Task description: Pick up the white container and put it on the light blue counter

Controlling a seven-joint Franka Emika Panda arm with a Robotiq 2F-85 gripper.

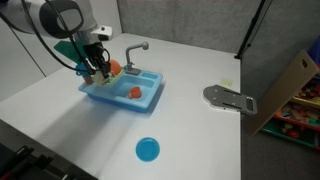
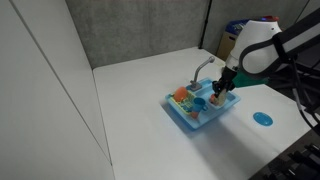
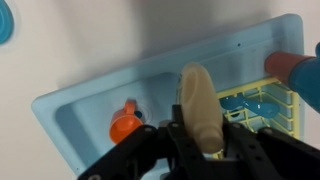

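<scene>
Wrist view: pincer [image 3: 200,142] grips white container [image 3: 198,98] (over light blue counter [image 3: 80,112]).

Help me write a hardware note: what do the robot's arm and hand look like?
Rounded white segments with dark joint bands form the arm. A teal part sits at its wrist, then the black hand. Its fingers are angular black links. No markings are legible.

We see the white bench [image 1: 210,135] from two raised exterior cameras on different sides, both looking down at middle distance. Both share the light blue sink unit [image 1: 120,103] and the round blue disc [image 2: 262,118]. Our wrist view looks steeply down past the gripper [image 3: 203,140], very near that unit.
</scene>
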